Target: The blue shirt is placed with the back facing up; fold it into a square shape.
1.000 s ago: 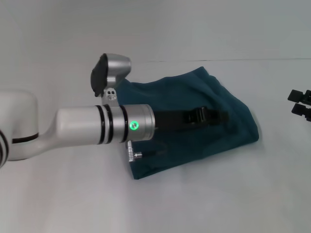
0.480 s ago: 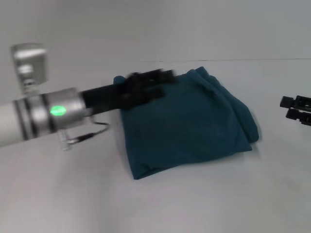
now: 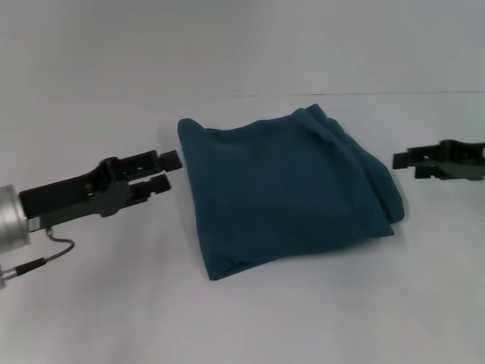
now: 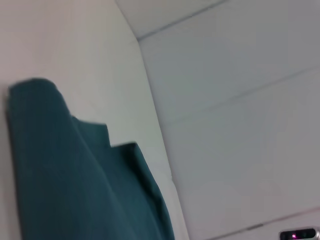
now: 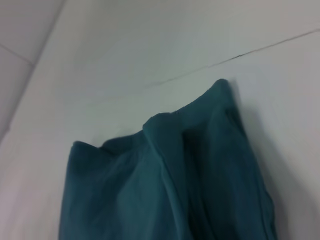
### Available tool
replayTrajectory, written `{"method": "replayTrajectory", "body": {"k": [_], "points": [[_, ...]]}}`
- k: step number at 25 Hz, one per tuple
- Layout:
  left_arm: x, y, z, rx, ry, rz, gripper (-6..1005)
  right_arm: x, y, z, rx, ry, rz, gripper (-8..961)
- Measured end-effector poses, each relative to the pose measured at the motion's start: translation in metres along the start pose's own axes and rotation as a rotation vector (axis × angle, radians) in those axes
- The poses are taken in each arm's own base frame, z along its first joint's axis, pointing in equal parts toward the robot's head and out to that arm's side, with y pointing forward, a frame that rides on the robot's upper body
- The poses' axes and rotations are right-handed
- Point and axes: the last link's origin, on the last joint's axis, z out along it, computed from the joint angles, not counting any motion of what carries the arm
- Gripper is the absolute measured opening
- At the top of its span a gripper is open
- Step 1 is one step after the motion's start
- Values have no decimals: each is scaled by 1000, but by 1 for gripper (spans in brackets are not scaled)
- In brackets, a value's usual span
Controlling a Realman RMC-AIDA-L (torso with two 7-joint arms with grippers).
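A: What lies nearest to the robot?

B: Only bare white table (image 3: 250, 318). After it comes the near edge of the blue shirt (image 3: 284, 189), a rounded fold at the near left corner. The shirt lies in the middle of the table, folded to a thick packet that is almost square.

A: And the grippers?

B: The left gripper (image 3: 173, 171) is just to the left of the shirt, near its left edge and not touching it. Its two fingers stand a little apart with nothing between them, so it is released and empty. The right gripper (image 3: 402, 160) is to the right of the shirt, apart from it. Its fingers are spread.

A: How will the cloth handle?

B: I judge it soft and light, limp, with no stiffness. The layers can slide on each other. On the right side the edges bulge and are not even.

A: Where to take hold?

B: If a correction is needed, at the far right corner, where the loose folds stand up, pinching all layers together.

A: Is the task nearly done?

B: It seems so.
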Motion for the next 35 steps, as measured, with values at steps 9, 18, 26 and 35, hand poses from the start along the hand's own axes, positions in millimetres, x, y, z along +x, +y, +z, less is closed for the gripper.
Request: {"method": "replayTrajectory", "body": {"k": [9, 18, 26, 35], "points": [[0, -4, -15, -2, 49, -7, 662, -27, 38, 46, 128, 56, -106, 687], [4, -2, -10, -2, 44, 8, 659, -23, 48, 70, 147, 37, -120, 687], [2, -2, -9, -5, 49, 5, 658, -24, 56, 80, 149, 41, -138, 687], [3, -2, -7, -2, 57, 6, 658, -17, 59, 92, 170, 57, -155, 687]]}}
